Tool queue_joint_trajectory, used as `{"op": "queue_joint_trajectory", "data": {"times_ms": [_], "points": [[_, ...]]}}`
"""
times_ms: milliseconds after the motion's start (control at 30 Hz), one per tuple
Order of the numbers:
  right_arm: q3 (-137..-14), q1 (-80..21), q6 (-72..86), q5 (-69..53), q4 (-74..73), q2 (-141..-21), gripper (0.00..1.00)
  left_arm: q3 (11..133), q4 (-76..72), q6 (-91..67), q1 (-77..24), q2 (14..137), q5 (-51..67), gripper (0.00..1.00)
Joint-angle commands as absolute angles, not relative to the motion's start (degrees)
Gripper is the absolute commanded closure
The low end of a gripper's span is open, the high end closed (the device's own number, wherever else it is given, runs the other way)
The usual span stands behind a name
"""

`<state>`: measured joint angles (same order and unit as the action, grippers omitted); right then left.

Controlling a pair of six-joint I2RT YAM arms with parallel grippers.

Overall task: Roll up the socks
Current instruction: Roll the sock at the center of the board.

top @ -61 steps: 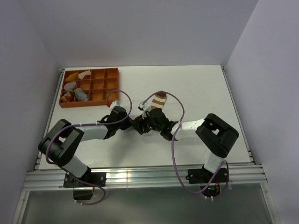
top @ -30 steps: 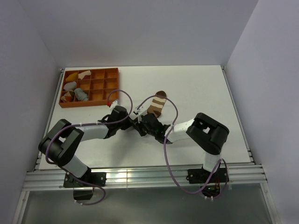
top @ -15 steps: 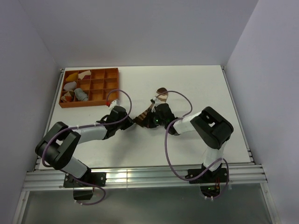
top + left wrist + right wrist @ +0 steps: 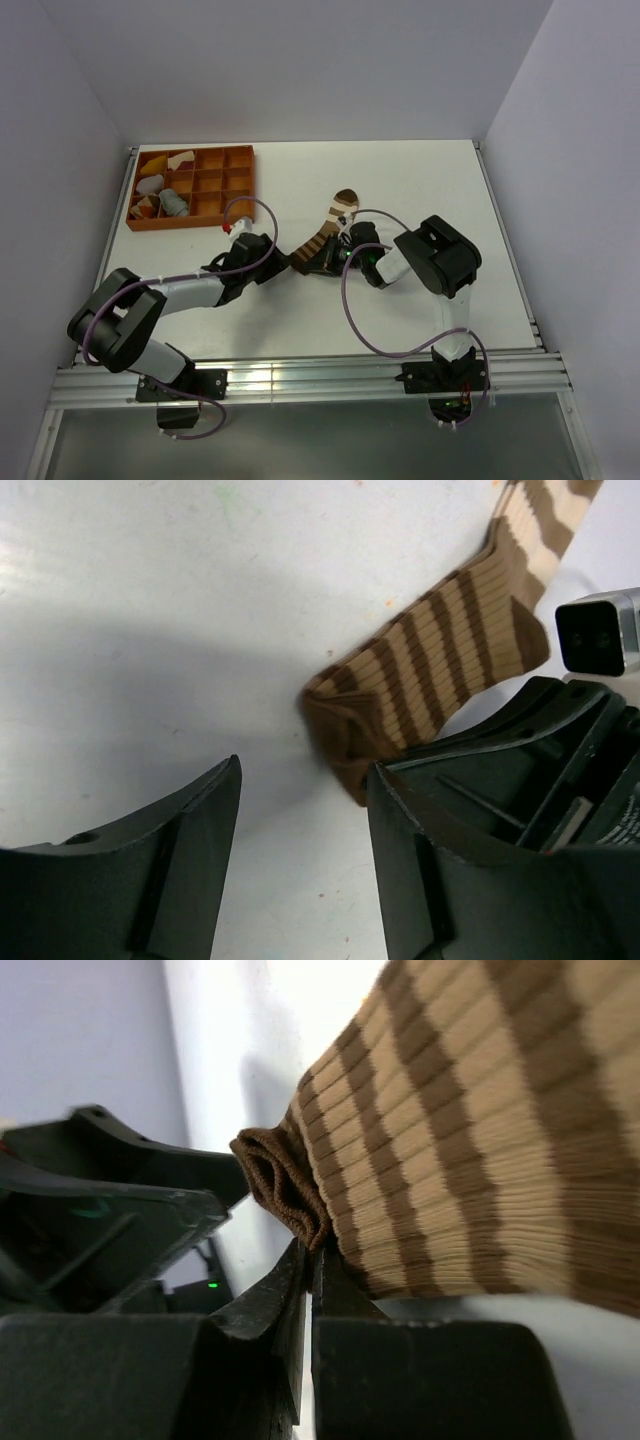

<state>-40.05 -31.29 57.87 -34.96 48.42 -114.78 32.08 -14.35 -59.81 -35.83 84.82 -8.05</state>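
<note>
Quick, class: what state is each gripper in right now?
Left gripper: open, holding nothing.
Right gripper: shut, at the folded end of the brown striped sock; whether it pinches fabric cannot be told.

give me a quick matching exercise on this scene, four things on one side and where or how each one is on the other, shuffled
Things:
1. striped sock
2. left claw
3. right claw
4. orange tray

States:
a. shut, tips at the fabric's folded end
b. far left corner of the table
c. open and empty
d. lying stretched out, mid-table

Pairs: 1-d, 2-c, 3-a, 4-b
</note>
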Motion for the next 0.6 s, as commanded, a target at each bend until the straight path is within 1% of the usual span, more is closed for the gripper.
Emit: {"op": "queue_joint_trajectory", "data": {"times_ms": [0,100,333,467,567], "points": [[-38.7,-29.7,65.9,-39.0,56.0,-117.2,1.0,30.5,-18.1,-60.7,-36.0,83.1,-9.1,0.41],[-38.9,-28.9,69.0,-40.1,57.1,-118.6,1.0,29.6,-20.2,-60.7,-35.9,83.2,-9.0,0.41],[-39.9,-28.2,71.4,-41.2,54.3,-119.3,1.0,30.1,-23.3,-60.6,-34.8,86.7,-7.2,0.43],[-39.9,-27.6,73.6,-42.4,55.9,-120.6,1.0,31.4,-23.7,-60.7,-33.8,89.5,-6.4,0.51],[-40.0,-27.5,74.1,-42.5,56.3,-120.9,1.0,31.6,-24.3,-61.1,-33.6,91.1,-5.6,0.55]]}}
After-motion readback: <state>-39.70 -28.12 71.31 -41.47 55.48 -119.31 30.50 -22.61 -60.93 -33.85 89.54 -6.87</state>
